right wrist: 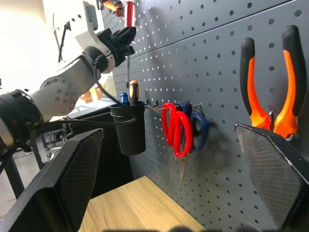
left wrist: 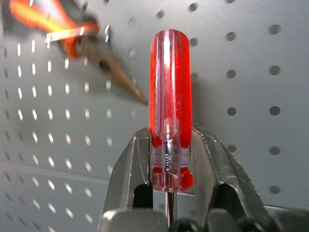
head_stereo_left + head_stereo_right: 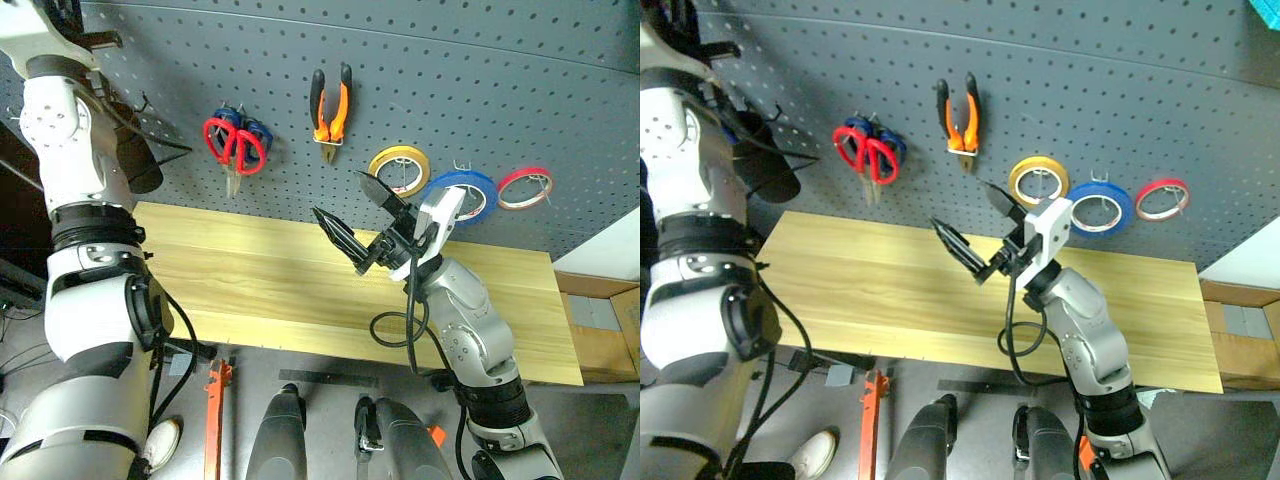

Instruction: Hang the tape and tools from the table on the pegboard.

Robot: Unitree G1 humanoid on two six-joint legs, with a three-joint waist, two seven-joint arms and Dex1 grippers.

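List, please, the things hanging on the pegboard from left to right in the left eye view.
Black cup → red-handled scissors in front of the blue-handled scissors → pliers → yellow roll → blue tape → red roll.

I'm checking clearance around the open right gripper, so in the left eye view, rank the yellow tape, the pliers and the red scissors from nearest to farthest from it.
From the right gripper:
1. Yellow tape, hanging just up and to its right.
2. Pliers, hanging above it.
3. Red scissors, hanging far to its left.
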